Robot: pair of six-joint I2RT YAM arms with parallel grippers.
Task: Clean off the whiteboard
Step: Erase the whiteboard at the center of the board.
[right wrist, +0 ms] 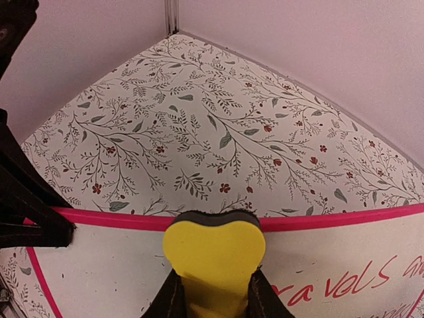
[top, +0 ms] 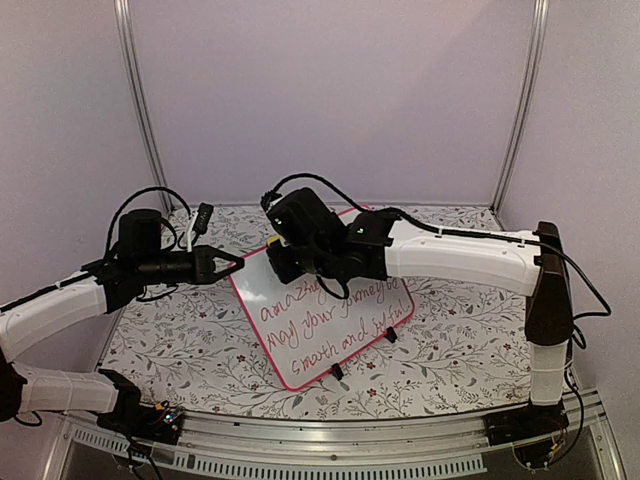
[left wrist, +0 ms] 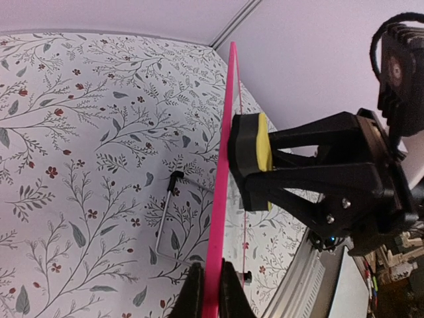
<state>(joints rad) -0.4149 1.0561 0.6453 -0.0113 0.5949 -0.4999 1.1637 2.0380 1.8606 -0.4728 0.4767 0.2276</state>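
Evidently the wiping is only at its start. From above, the whiteboard (top: 340, 335) sits mid-table on the floral tablecloth (top: 450, 350), its two black clip feet (top: 337, 371) on the near side; several lines of red handwriting (top: 335, 322) cover it, none rubbed out as far as I can see; the left gripper (top: 232, 265) reaches in from the left to the board's far-left edge, and the right gripper (top: 283, 258) comes from the right to meet the far edge.

From the left wrist, the board shows edge-on as a thin pink frame (left wrist: 222, 172) rising from the table; the left jaws are closed on that frame, pinching it from both sides; just beyond them, the yellow eraser (left wrist: 255, 149) lies with its dark felt side against the board's face.

From the right wrist, the right jaws are clamped on the eraser, one on each side; it touches the board right at the far rim, with the first red words just near of it, to the right.

Next, I judge, the eraser must be dragged nearward across the writing with steady pressure, while the left grip keeps the board from sliding or tipping.
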